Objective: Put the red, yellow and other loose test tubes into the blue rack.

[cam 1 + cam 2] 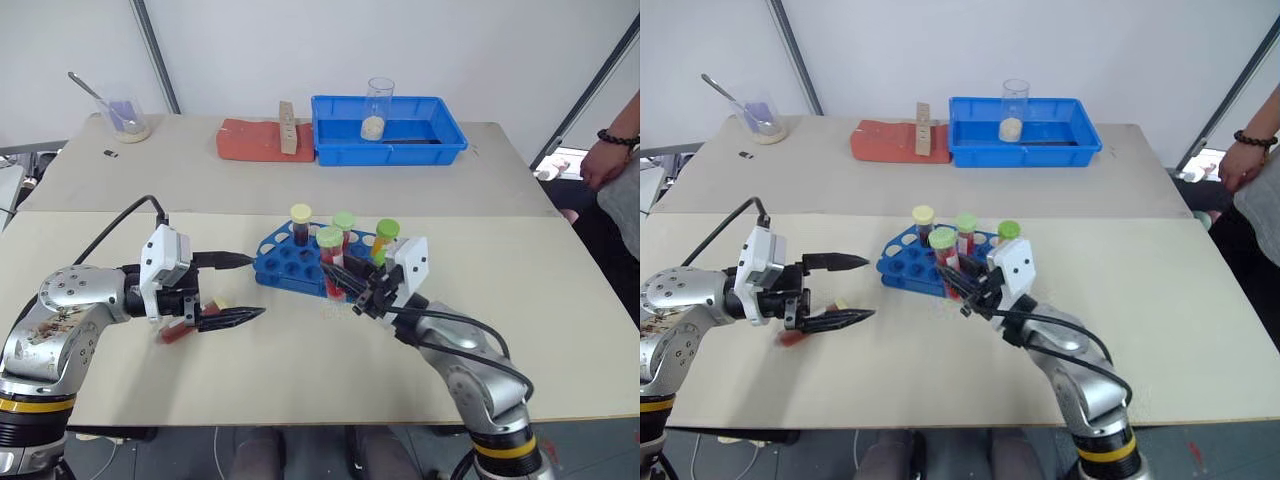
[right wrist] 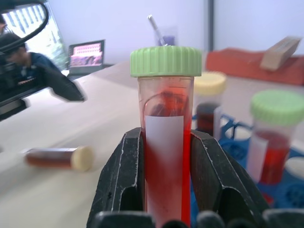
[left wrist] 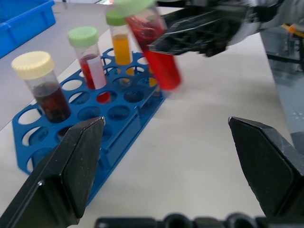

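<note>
Two beige tables pushed together w/ a seam between, white wall behind, grey diagonal poles leaning across it. Far table holds a blue tray, red pad & small glass dish. Person's arm at right edge; even, soft light.

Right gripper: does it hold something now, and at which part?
Yes. The right gripper holds a green-capped tube of red liquid, clamped on its body below the cap. The left gripper holds nothing.

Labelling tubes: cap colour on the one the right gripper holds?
Light green, on the red tube in the right gripper; clearest in the right wrist view.
</note>
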{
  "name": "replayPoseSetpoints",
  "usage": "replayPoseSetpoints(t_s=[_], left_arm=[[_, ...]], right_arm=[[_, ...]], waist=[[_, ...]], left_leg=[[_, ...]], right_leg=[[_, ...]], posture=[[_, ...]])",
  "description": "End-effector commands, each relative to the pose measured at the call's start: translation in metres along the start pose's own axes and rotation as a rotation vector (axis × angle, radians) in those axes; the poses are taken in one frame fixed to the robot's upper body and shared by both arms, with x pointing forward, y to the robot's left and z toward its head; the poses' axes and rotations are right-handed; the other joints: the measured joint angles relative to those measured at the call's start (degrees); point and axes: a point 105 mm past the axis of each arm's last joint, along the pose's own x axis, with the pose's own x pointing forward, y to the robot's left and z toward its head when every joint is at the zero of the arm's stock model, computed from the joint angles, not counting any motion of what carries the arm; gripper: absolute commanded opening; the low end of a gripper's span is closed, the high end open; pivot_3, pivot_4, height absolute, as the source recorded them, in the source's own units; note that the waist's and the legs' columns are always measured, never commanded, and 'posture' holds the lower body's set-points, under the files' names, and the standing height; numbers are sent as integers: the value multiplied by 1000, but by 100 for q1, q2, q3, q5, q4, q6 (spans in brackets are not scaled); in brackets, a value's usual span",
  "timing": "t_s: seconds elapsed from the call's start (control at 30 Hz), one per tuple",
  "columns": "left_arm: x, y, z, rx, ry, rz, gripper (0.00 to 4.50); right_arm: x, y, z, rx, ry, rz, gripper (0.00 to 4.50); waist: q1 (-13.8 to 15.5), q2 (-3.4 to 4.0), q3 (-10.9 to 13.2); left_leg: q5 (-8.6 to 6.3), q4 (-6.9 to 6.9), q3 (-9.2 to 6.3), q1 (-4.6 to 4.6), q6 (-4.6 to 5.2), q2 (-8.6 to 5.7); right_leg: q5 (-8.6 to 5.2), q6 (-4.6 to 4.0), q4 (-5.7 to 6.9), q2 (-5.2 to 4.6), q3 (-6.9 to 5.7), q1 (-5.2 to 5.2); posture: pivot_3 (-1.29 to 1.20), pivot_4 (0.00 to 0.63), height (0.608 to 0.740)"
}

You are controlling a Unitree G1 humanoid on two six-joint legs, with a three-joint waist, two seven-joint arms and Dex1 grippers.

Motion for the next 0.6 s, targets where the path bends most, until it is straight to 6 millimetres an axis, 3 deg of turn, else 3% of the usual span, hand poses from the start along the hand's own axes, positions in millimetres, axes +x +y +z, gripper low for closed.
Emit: replayPoseSetpoints(t_s=[0.03,0.6], left_arm=[[2,-6,11,22,-32,-27,4500],[8,-10,10,16,-27,-69,4500]], right_arm=[[5,-2,11,-55,-87,-34,947],[17,-8,-4,-92,-159,-123,947]], waist=[[-4,0,0],[-43,1,0]], left_leg=[[0,0,1,1,0,0],[1,0,1,7,-1,1]], right_leg=[[-1,-1,1,0,0,0],[1,-12,9,3,1,0]], posture=[[0,150,740],[0,150,740]])
